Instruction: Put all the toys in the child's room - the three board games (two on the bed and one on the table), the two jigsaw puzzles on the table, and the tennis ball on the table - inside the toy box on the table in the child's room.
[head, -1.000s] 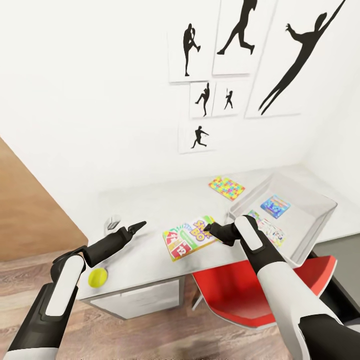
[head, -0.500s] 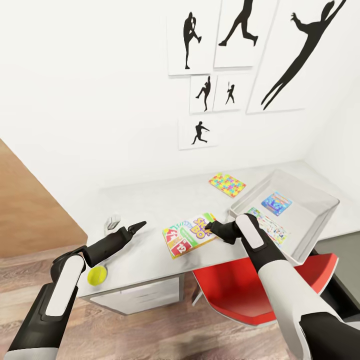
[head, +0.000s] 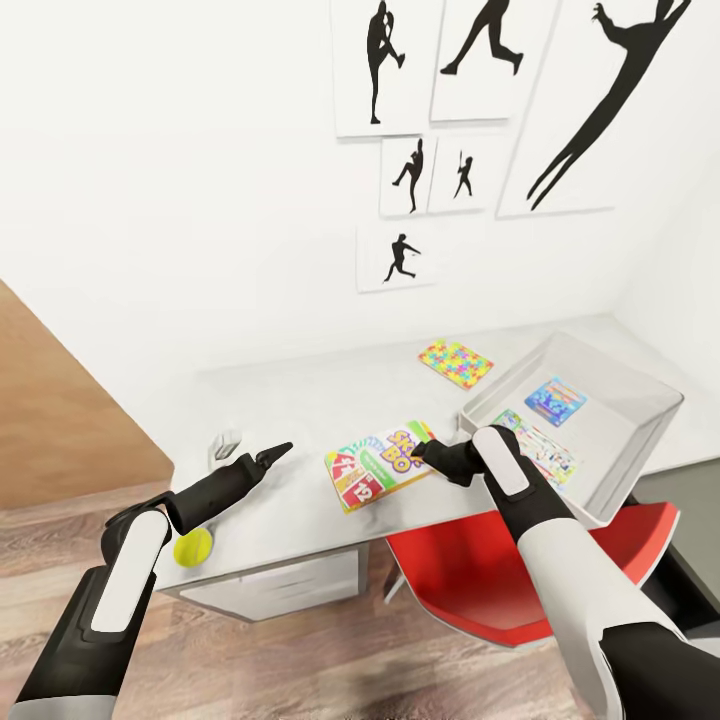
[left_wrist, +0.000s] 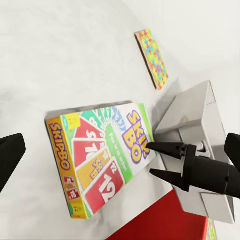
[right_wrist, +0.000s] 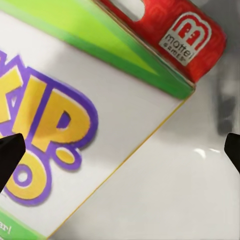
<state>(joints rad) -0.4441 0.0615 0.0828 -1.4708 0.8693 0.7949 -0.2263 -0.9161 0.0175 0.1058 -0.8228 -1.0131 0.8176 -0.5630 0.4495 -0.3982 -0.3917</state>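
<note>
The Skip-Bo board game (head: 380, 465) lies flat on the white table (head: 300, 400), near its front edge. My right gripper (head: 422, 452) hovers open just above the box's right end, and its dark fingers (left_wrist: 167, 148) are spread beside the box (left_wrist: 102, 155). The box's lid (right_wrist: 75, 115) looms close under that gripper. My left gripper (head: 275, 455) hangs open over the table, left of the game. A yellow tennis ball (head: 193, 547) sits at the front left corner. A colourful jigsaw puzzle (head: 455, 362) lies further back. The grey toy box (head: 640, 450) stands at the right.
Inside the toy box lie a blue flat box (head: 555, 400) and a pale colourful flat box (head: 543, 452). A red chair (head: 480, 570) is tucked under the table's front, beside a drawer unit (head: 280, 590). A small white object (head: 225, 443) sits near my left gripper. Silhouette posters (head: 470, 60) hang on the wall.
The whole picture has shifted slightly, so the camera has moved. Both grippers have moved slightly relative to the table and the game.
</note>
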